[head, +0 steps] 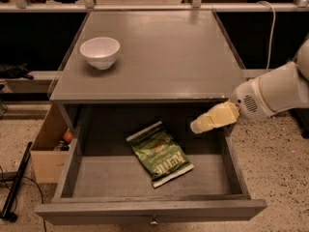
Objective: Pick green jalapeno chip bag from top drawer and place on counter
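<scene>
The green jalapeno chip bag [159, 153] lies flat in the middle of the open top drawer [149, 211], label up, turned at an angle. My gripper [199, 125] reaches in from the right on its white arm and hangs over the drawer's right side, above and to the right of the bag, apart from it. It holds nothing. The counter [169, 57] is the grey top above the drawer.
A white bowl [100, 51] stands on the counter's left part. A tan cardboard box [48, 151] with small items sits on the floor left of the cabinet. A black pole [14, 187] lies on the speckled floor. A rail runs behind the counter.
</scene>
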Robot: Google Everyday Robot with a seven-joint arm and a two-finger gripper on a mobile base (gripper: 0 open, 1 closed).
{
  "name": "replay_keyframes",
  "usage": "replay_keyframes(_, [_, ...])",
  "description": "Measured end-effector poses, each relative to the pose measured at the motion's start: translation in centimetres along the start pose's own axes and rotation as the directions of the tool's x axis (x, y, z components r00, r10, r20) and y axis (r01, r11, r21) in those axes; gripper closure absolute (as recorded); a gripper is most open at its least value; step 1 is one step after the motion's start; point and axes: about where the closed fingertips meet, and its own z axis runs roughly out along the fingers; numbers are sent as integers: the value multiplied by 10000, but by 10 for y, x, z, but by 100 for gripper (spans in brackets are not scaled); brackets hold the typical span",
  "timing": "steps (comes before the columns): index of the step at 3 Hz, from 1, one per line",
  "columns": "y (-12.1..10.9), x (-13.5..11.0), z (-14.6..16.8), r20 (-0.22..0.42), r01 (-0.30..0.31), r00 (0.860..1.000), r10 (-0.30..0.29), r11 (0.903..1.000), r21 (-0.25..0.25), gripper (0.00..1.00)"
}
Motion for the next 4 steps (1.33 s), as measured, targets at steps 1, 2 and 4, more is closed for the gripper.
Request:
replay_keyframes(1, [0, 0, 0, 0, -1, 10000, 1, 10000, -1, 0])
replay_keyframes(2, [6, 10, 5, 441, -263, 9987, 263, 9997, -5, 0])
replay_keyframes(4, [15, 35, 41, 1695, -772, 9832, 674, 9957, 520, 0])
